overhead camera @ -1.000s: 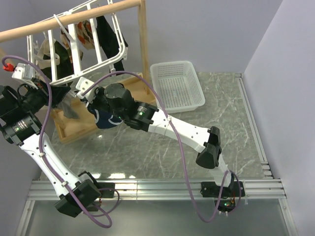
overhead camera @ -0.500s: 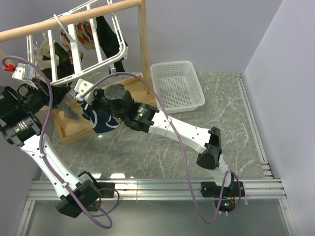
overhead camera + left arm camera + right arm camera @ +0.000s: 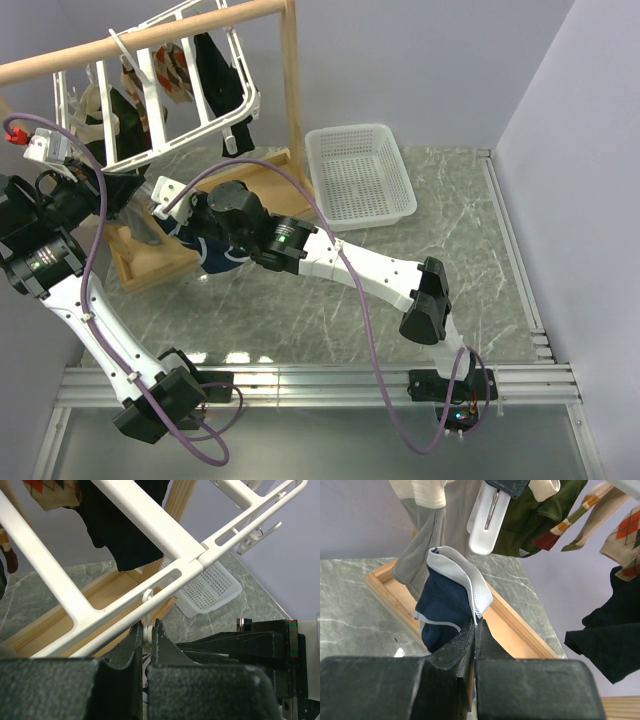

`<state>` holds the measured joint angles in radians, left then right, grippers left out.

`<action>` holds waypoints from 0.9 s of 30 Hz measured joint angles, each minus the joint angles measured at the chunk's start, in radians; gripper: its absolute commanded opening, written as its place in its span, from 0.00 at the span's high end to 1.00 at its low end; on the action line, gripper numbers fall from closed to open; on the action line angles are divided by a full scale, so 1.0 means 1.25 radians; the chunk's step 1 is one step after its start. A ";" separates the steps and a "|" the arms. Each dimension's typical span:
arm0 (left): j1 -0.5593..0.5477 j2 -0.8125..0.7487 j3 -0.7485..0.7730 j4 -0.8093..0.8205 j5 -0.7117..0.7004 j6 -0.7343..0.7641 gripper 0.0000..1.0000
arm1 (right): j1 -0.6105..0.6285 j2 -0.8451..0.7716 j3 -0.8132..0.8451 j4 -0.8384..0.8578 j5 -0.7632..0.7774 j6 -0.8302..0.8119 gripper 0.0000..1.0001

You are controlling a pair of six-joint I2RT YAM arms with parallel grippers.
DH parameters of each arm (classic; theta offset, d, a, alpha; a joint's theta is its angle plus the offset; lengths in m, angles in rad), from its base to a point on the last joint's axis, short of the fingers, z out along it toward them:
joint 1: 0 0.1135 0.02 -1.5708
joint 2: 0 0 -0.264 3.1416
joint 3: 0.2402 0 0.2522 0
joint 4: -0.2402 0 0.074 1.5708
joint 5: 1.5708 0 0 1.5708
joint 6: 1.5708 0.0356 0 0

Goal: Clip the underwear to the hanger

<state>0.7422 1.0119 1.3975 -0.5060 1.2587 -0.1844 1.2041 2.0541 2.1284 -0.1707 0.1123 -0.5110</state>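
Right gripper [image 3: 475, 625] was clamped flat on the underwear [image 3: 445, 605], jaws pressed together on the pale waistband edge. The navy cloth stood up from the fingers and draped toward nine o'clock in the wrist view. Straight above, at twelve o'clock, a white clip [image 3: 487, 520] dangled from the hanger [image 3: 150, 95], its rounded tip just over the raised band and not quite touching it. Behind, a grey garment [image 3: 425, 545] hung at eleven o'clock, and the wooden tray [image 3: 510, 625] ran beneath.

Over to the left gripper [image 3: 146, 628]: jaws narrow, nipping the small white stem of a clip under the hanger's bar. The white frame crossed overhead from ten to two o'clock. A black garment [image 3: 117, 535] hung at twelve o'clock there, with the basket [image 3: 207, 587] beyond at three.

From above, both grippers were close together at about ten o'clock, well above the table [image 3: 450, 250], below the hanger on its wooden rail [image 3: 150, 35]. The underwear was bunched under the right wrist, held up over the tray, and the basket sat at twelve o'clock.
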 measured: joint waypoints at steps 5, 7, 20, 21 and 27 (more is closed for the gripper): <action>0.000 0.000 0.000 -0.009 -0.003 0.013 1.00 | 0.000 0.000 0.000 0.000 0.000 0.000 1.00; 0.000 0.000 0.002 -0.015 -0.002 0.021 1.00 | 0.000 0.000 0.000 -0.001 0.000 0.000 1.00; 0.000 0.000 0.009 -0.048 -0.002 0.061 1.00 | 0.001 0.000 0.025 0.001 -0.001 0.000 1.00; 0.000 0.000 0.009 -0.047 -0.002 0.061 1.00 | 0.001 0.000 0.025 0.001 -0.001 0.000 1.00; 0.000 0.000 0.009 -0.046 -0.002 0.061 1.00 | 0.001 0.000 0.025 0.002 -0.001 0.000 1.00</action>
<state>0.7418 1.0119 1.4086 -0.5640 1.2560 -0.1085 1.2049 2.0537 2.1597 -0.1680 0.1116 -0.5114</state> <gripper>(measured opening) 0.058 0.012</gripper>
